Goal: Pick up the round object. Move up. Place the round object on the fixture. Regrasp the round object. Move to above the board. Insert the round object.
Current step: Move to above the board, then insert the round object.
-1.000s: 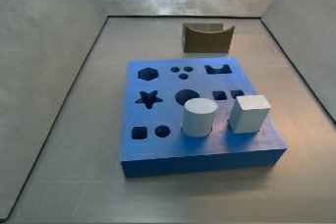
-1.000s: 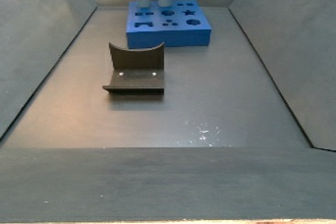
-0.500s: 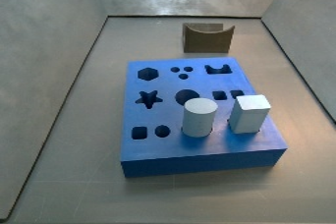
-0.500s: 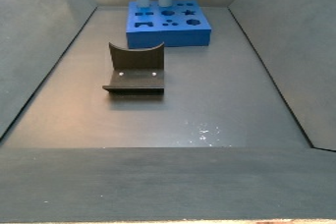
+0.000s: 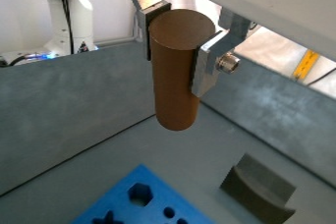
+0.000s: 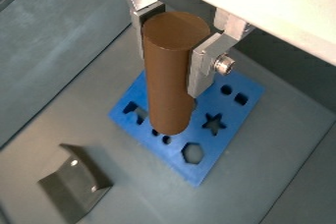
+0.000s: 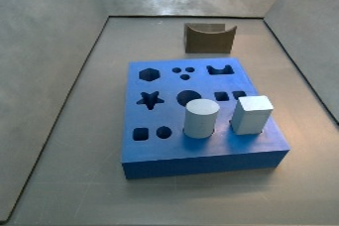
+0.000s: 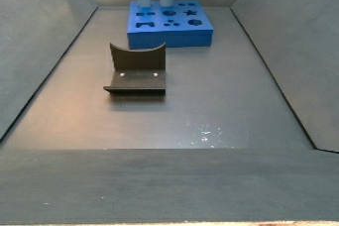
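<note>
**Peg held high over the board**

The gripper (image 6: 178,46), out of both side views, clamps the round object (image 6: 172,76) upright above the board (image 6: 197,135); the fixture (image 7: 208,38) stands apart; lowering likely wants the peg centred over a round hole, kept vertical.

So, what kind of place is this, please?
Probably a robot test cell for peg insertion: a grey walled tray holds the blue board and the fixture, and in both wrist views the end effector grips the round object above them.
</note>
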